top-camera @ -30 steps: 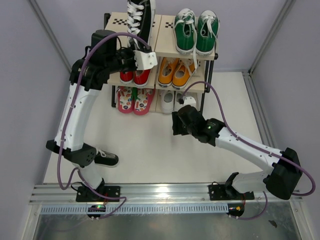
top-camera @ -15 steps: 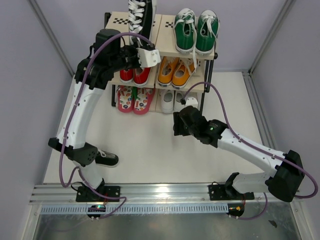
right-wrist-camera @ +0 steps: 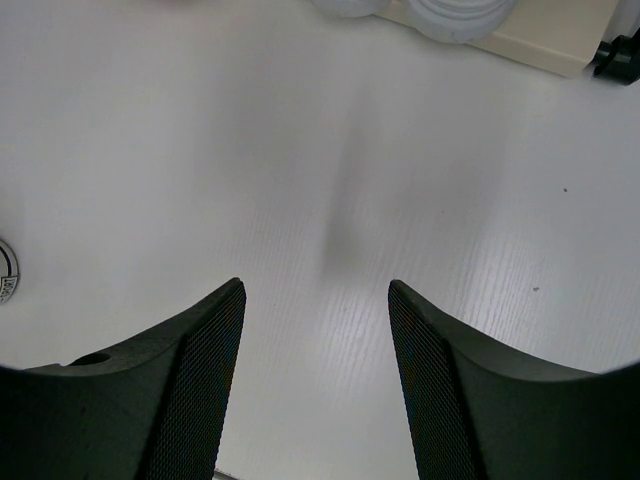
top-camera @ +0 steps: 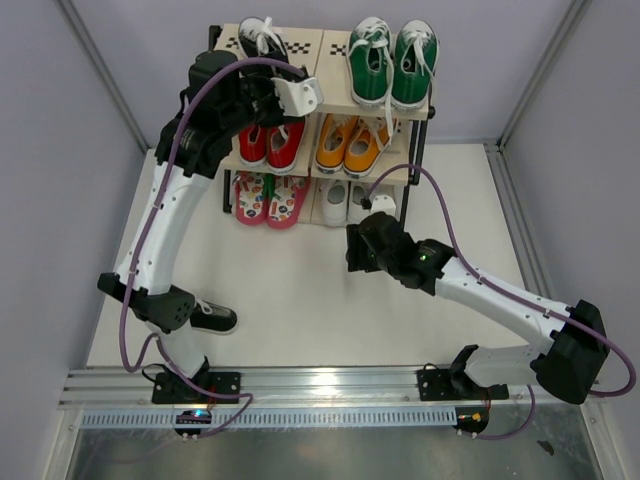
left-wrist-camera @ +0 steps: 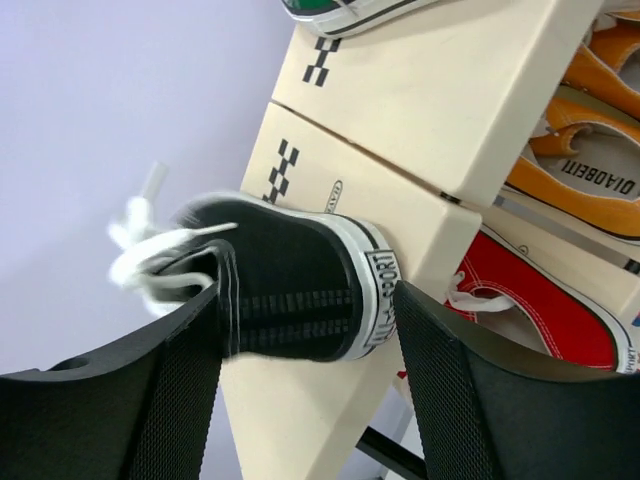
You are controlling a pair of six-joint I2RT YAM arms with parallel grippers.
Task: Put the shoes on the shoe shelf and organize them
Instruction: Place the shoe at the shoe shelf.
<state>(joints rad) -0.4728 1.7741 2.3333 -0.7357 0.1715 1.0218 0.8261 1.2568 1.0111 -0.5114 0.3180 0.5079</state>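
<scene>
1. The left fingers (left-wrist-camera: 195,360) are opening around the heel end of a black sneaker (left-wrist-camera: 300,290), one finger on each side. Its heel tab faces the wrist camera, and its white laces are blurred at the far end.
2. The sneaker between those fingers lies sole-down on the left top board of the shoe shelf (left-wrist-camera: 440,90). Its heel is at the board's near edge, and a checkered strip (left-wrist-camera: 284,170) is close beside its toe.
3. To the right of the left fingers, on the neighbouring top board, the green sneakers (top-camera: 392,62) stand side by side, apart from the black one.
4. Below the left fingers, the middle tier carries a red pair (top-camera: 270,145) and an orange pair (top-camera: 352,143).
5. The bottom tier holds the pink flip-flops (top-camera: 270,197), with the white shoes (top-camera: 340,200) to their right.
6. The second black sneaker (top-camera: 213,317) lies on the bench (top-camera: 300,290), well back from the left fingers and beside that arm's base.
7. The right fingers (right-wrist-camera: 190,380) are spread apart with nothing between them, pointing down at bare bench.
8. Just ahead of the right fingers are the toes of the white shoes and the edge of the shelf's bottom board.
</scene>
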